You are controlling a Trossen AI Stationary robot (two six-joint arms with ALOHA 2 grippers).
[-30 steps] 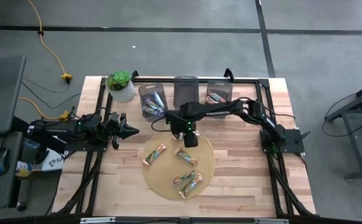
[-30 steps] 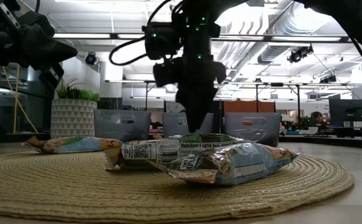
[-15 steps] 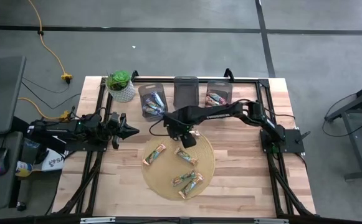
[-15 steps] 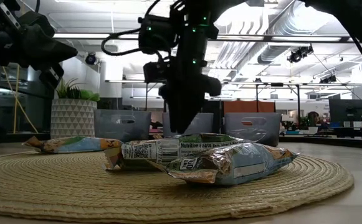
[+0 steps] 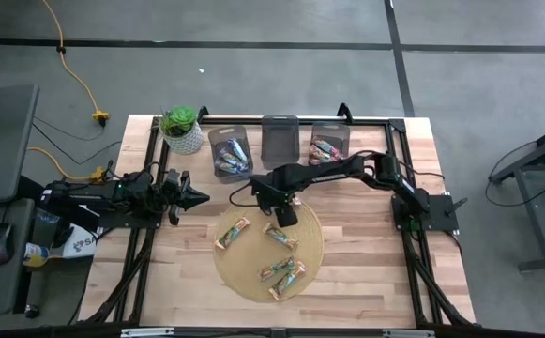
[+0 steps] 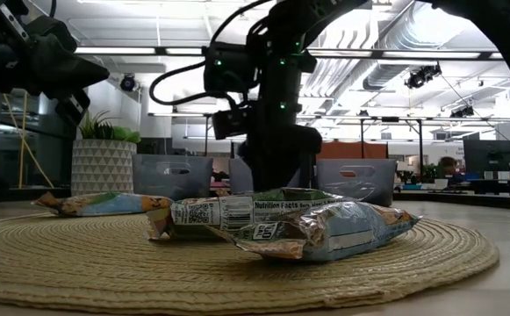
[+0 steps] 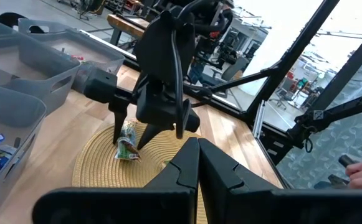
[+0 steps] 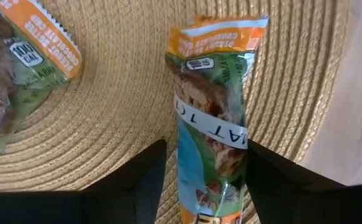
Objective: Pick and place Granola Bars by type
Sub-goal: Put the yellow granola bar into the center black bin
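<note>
Several granola bars lie flat on the round straw mat [image 5: 244,265]. My right gripper [image 8: 205,147] is open, low over the mat's far part, pointing down. Its fingers [image 8: 144,177] stand on either long side of a green and orange bar [image 8: 210,106], which also shows in the high view [image 5: 280,235] and the left wrist view [image 7: 128,149]. Other bars lie at the mat's left [image 5: 234,232] and near side [image 5: 283,273]. My left gripper [image 5: 200,197] is shut and empty, left of the mat, above the table. My right gripper comes at the green and orange bar from above, its fingers astride the bar's long sides [image 8: 182,155], across its width. The bar lies flat on the mat. Whether the fingers touch the wrapper, I cannot tell.
Three clear grey bins stand along the far edge: the left one [image 5: 229,150] holds blue bars, the middle one [image 5: 280,139] looks bare, the right one [image 5: 329,143] holds pink-red bars. A potted plant [image 5: 180,130] stands at the far left. A dark frame rims the table.
My right gripper has turned a little and has come down over the green and orange bar on the mat. The bars have stayed where they were.
</note>
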